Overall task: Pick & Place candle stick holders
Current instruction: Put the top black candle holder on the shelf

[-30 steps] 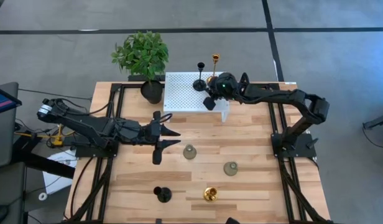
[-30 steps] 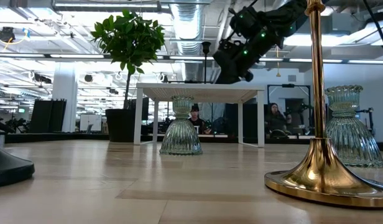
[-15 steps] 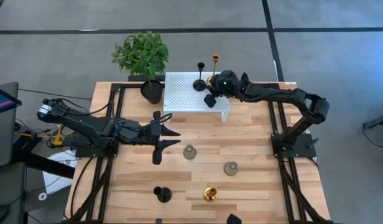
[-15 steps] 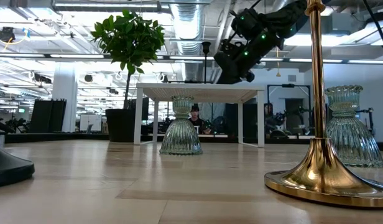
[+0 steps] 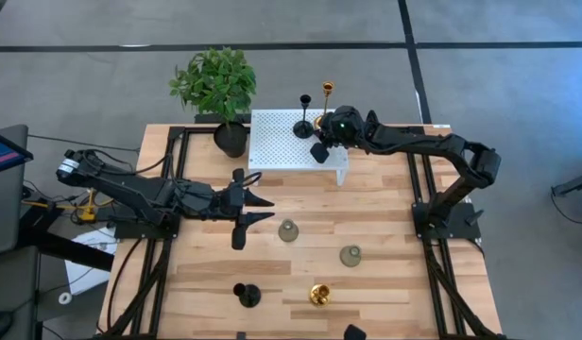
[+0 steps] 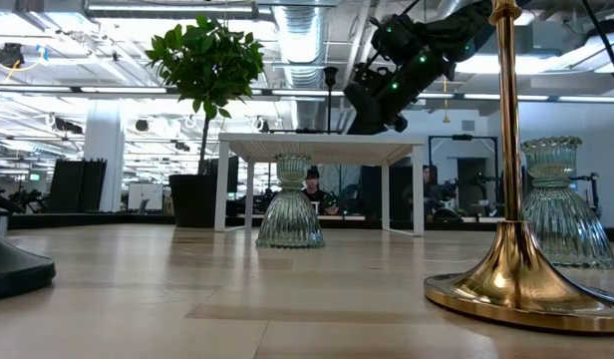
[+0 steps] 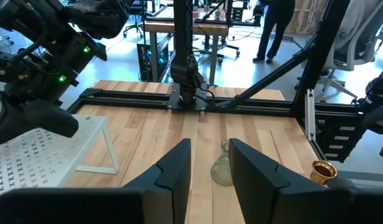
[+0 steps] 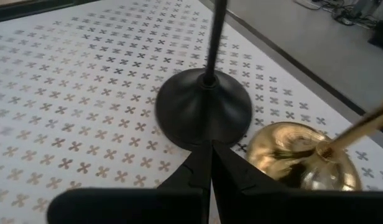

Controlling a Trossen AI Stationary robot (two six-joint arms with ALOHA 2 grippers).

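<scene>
A white perforated stand (image 5: 283,142) at the table's far side carries a black holder (image 5: 303,123) and a gold holder (image 5: 321,118), each standing on its round base. My right gripper (image 8: 210,163) is shut and empty, low over the stand. Its tips are right beside the black holder's base (image 8: 204,115), and the gold holder's base (image 8: 297,152) is next to that. My left gripper (image 5: 258,210) is open and empty at the table's middle left. Two grey-green holders (image 5: 288,230) (image 5: 350,255), a black holder (image 5: 246,295) and a gold holder (image 5: 318,295) stand on the wood.
A potted plant (image 5: 215,85) stands at the stand's left, its black pot (image 5: 231,140) close to the stand's corner. Black frame rails run along the table's left (image 5: 168,217) and right (image 5: 425,217) sides. In the low view, people show in the room behind the table.
My right gripper has shifted slightly toward the table's far edge over the white stand, then stayed still.
</scene>
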